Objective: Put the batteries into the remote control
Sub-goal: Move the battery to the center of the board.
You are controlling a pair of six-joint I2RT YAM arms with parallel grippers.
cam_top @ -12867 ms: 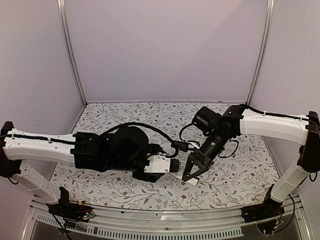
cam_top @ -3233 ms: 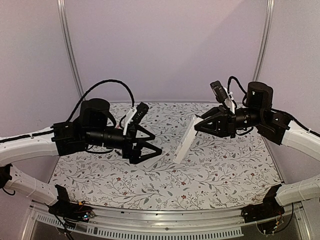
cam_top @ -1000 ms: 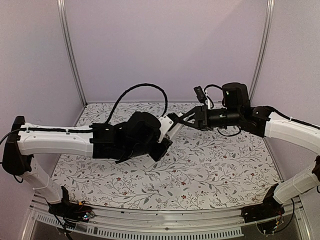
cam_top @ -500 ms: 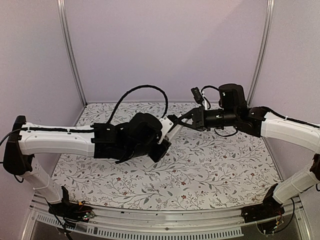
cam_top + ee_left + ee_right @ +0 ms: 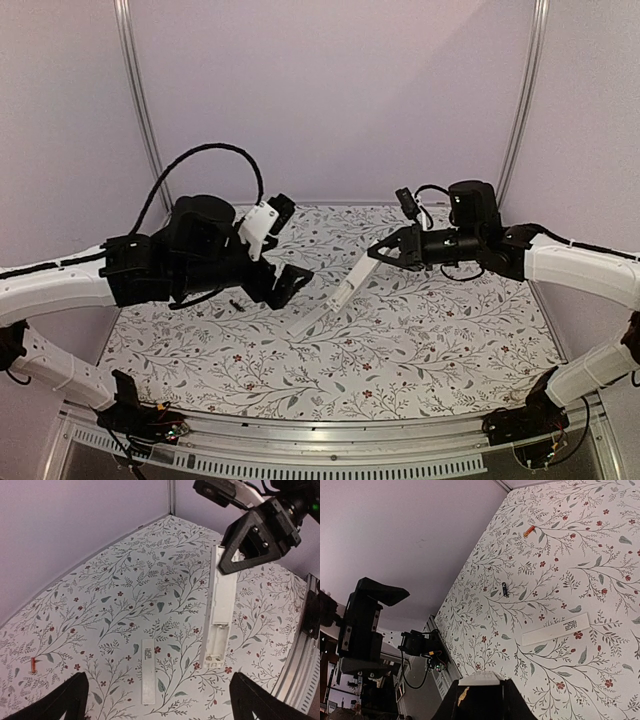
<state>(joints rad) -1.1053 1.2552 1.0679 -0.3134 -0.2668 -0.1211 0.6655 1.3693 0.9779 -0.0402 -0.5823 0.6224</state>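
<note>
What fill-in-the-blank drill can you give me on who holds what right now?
The right tool clamps the ___.
The left tool stands ___ and empty.
The flat white strip lies on the ___.
Missing words: remote control; open; table.

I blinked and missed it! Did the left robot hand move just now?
Yes. The left gripper pulled back to the left, toward the left corner post and away from the remote control.
</note>
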